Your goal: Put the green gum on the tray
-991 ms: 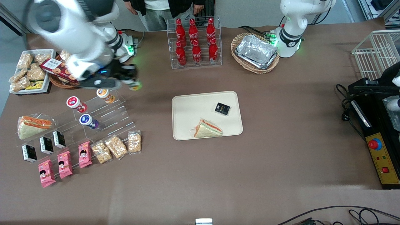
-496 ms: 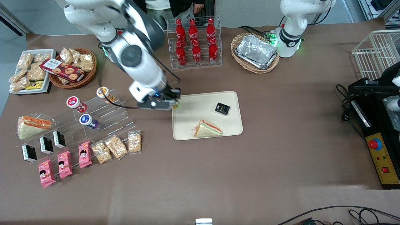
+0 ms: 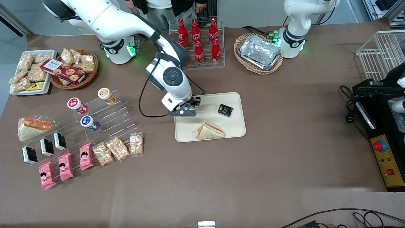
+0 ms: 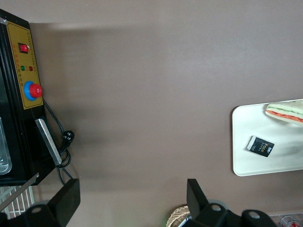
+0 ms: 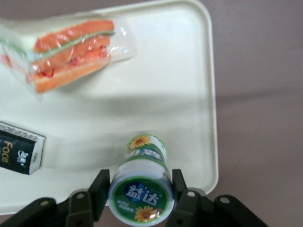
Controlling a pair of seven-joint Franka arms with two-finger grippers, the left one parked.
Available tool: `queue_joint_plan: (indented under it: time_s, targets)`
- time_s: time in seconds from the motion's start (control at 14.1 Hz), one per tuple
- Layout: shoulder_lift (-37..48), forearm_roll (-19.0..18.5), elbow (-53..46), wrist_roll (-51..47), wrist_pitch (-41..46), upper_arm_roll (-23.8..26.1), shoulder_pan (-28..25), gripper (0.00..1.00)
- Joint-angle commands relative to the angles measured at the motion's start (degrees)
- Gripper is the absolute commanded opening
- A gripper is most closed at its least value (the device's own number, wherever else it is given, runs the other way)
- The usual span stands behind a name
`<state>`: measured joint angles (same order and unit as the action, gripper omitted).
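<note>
My right gripper (image 3: 186, 110) hangs over the cream tray (image 3: 190, 128), at the tray edge nearest the working arm's end of the table. In the right wrist view the gripper (image 5: 141, 193) is shut on the green gum (image 5: 142, 187), a small canister with a green-rimmed lid and sunflower label. One finger (image 5: 98, 190) presses each side of it. The gum is held above the tray (image 5: 165, 80), near its rim. In the front view the gum is hidden under the gripper.
On the tray lie a wrapped sandwich (image 3: 210, 130) and a black packet (image 3: 225, 110). An acrylic stepped rack (image 3: 104, 117) holds orange-, red- and purple-lidded canisters. Cola bottles (image 3: 197, 42), a wicker basket of foil trays (image 3: 258, 53) and snack packets (image 3: 117, 148) stand around.
The right arm has swung from above the acrylic rack across to the tray, carrying the green gum in its shut gripper.
</note>
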<state>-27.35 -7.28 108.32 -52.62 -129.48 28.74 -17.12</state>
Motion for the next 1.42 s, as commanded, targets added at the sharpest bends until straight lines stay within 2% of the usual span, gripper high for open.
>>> queue_joint_plan:
  time_s: [0.0, 0.21, 0.28, 0.35, 0.42, 0.5, 0.71, 1.06, 1.13, 1.2, 1.35]
  targets:
    - [-3.4, -1.9, -0.9, -1.7, -2.4, 0.1, -0.6, 0.0]
    - [-4.8, -2.0, -1.0, -1.8, -2.9, 0.1, -1.2, 0.0]
    - [-5.1, -2.0, -1.1, -1.8, -2.9, 0.0, -1.0, 0.22]
    - [-5.2, -2.1, -1.1, -1.8, -2.9, -0.1, -0.8, 0.66]
    - [-5.2, -2.1, -1.1, -1.8, -2.9, -0.1, -0.5, 0.85]
    - [-5.0, -2.1, -1.1, -1.8, -2.8, -0.1, -0.5, 1.0]
    - [-1.0, -2.1, -1.3, -1.2, -1.3, -0.2, 0.7, 1.0]
    - [15.9, -1.4, -2.6, 2.2, 14.5, 0.1, 7.7, 1.0]
    - [18.5, -1.3, -2.7, 5.6, 17.1, -0.1, 9.5, 1.0]
    - [21.3, -1.4, -2.9, 9.9, 18.2, -1.3, 11.0, 1.0]
    - [25.9, -1.1, -2.9, 19.8, 20.7, -8.7, 11.4, 1.0]
